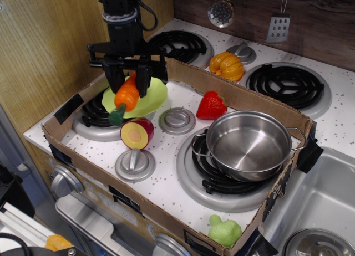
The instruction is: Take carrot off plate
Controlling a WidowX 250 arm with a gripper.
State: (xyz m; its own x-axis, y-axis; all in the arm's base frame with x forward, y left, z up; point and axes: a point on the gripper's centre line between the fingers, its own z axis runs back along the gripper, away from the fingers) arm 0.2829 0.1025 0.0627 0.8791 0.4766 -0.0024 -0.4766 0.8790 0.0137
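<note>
The orange carrot (126,97) with its dark green stub hangs tilted, green end down to the left, held in my gripper (128,82). The black fingers (141,78) are shut on its thick upper part. The carrot is lifted above the lime-green plate (148,98), which lies on the front left burner with its right side tilted up. The plate's middle is hidden behind the carrot and gripper.
A halved purple-red fruit (137,133) lies just in front of the plate. A red strawberry (211,105), a silver pot (249,143), stove knob discs (177,120), and an orange pumpkin (226,65) are nearby. A cardboard wall (233,92) rims the stove top.
</note>
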